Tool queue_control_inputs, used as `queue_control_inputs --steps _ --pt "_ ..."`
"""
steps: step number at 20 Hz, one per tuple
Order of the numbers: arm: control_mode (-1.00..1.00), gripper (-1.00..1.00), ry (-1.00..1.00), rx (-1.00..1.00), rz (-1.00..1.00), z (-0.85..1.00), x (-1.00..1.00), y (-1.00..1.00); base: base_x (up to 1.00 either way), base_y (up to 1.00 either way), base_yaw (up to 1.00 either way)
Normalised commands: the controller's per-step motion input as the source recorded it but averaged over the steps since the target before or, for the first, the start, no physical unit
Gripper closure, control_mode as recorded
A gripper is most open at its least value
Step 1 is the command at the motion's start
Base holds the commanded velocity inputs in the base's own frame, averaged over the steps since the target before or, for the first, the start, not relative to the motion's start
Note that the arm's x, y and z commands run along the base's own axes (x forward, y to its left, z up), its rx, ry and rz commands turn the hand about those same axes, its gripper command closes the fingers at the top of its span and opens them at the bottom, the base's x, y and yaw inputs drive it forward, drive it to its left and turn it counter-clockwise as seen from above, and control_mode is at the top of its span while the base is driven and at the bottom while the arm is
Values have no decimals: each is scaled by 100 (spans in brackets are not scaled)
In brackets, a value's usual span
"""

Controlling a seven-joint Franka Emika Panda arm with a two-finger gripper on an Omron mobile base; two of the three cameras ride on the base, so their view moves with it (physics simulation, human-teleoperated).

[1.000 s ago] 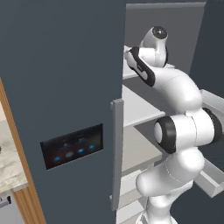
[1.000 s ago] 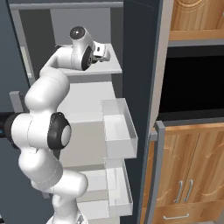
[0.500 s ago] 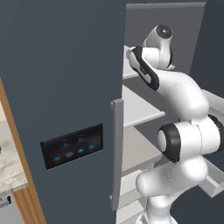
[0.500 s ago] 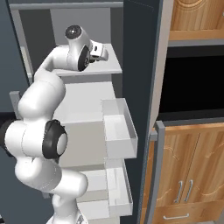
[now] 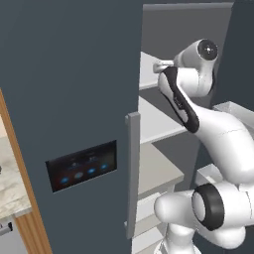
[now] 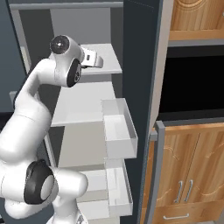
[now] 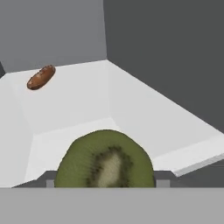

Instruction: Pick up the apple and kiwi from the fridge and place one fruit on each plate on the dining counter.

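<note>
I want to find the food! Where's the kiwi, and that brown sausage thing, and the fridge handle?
kiwi (image 7: 105, 159): hand view, its pale green cut face.
sausage (image 7: 41, 77): hand view, its middle, on the white shelf.
fridge handle (image 5: 132, 173): left base view, mid-bar.

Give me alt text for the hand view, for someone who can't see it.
A green kiwi, showing a pale centre ringed by dark seeds, sits close up at the bottom of the view, right at the gripper. Beyond it stretches a white fridge shelf with grey walls, and a reddish-brown sausage-like stick lies near the back left corner.

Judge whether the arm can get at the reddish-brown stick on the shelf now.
Probably not yet: the kiwi sits right at the jaws, so they look occupied. The shelf between it and the stick lies bare.
</note>
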Motion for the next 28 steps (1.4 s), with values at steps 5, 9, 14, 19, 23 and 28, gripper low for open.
queue_control_inputs --steps 5,9,14,19,23,28 --pt "-100 100 0 1 0 38 -94 -7 0 0 0" --pt "-100 100 0 0 0 29 -97 0 0 0 0" --pt "-100 100 0 0 0 4 -100 0 0 0 0" --pt "-100 100 0 0 0 0 -100 0 0 0 0" --pt "-100 100 0 0 0 0 -100 1 0 0 0" --pt "-100 100 0 -1 0 -7 -98 11 0 0 0"
